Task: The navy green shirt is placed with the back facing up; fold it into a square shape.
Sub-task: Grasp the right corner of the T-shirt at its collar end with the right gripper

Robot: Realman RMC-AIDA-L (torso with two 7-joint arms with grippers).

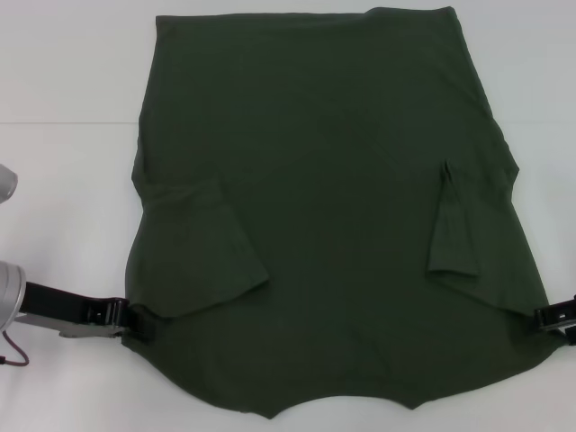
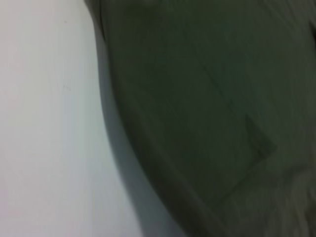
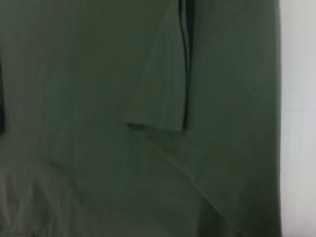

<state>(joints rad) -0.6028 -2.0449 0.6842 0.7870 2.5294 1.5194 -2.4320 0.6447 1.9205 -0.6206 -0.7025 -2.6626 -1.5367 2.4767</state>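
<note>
Now both sleeves folded in; navy green shirt point(image 1: 333, 225) lies between left gripper point(image 1: 135, 319) & right gripper point(image 1: 558, 319), each at its near corner; left fingers nearly closed, right finger state can't tell; lift both evenly, fold away, keep edges aligned.

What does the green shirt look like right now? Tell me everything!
The navy green shirt is a big, plain, dark olive tee of soft matte cloth, lying flat on the white table. Both short sleeves are folded inward over its body. The left tool meets its near left edge, and the right tool meets its near right edge.
</note>
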